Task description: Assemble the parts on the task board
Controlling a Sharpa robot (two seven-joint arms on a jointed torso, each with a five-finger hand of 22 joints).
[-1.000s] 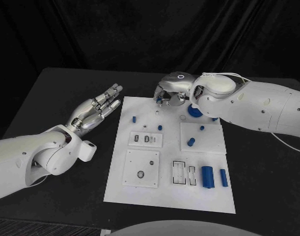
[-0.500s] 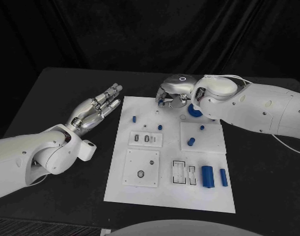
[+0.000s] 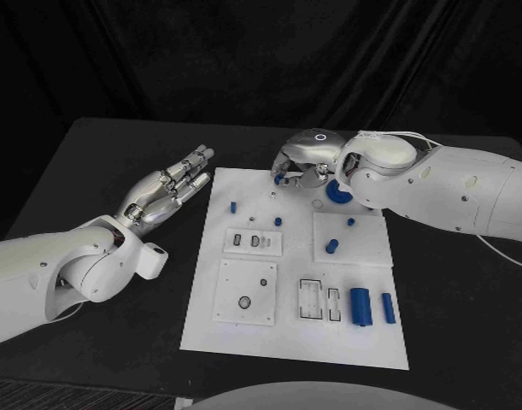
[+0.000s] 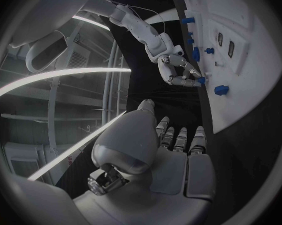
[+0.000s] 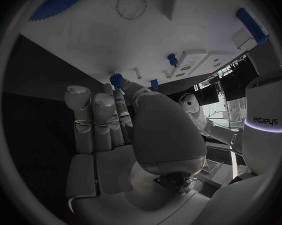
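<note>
So the robot's right hand (image 3: 302, 162) is up at the far edge of the task board (image 3: 288, 342), fingers curled around a small blue part (image 5: 116, 80). From the right wrist view the piece looks pinched right at the fingertips, just off the board's surface. The left hand (image 3: 165, 190) is just hanging out beside the board's left edge, fingers straight and apart, holding nothing.

The step in hand looks like getting that little part carried to its seat on the board. The rest of the blue pieces, like the big cylinder (image 3: 361, 306) near the board's near-right corner and a short peg (image 3: 234, 206) toward the far-left area, sit loose or stand in their spots.

To do this well, the robot probably wants to keep the pinch firm but not twist the part, hold it upright, line it up over its hole before lowering, and go slow. A fingertip grip this shallow could let it slip or tilt.
</note>
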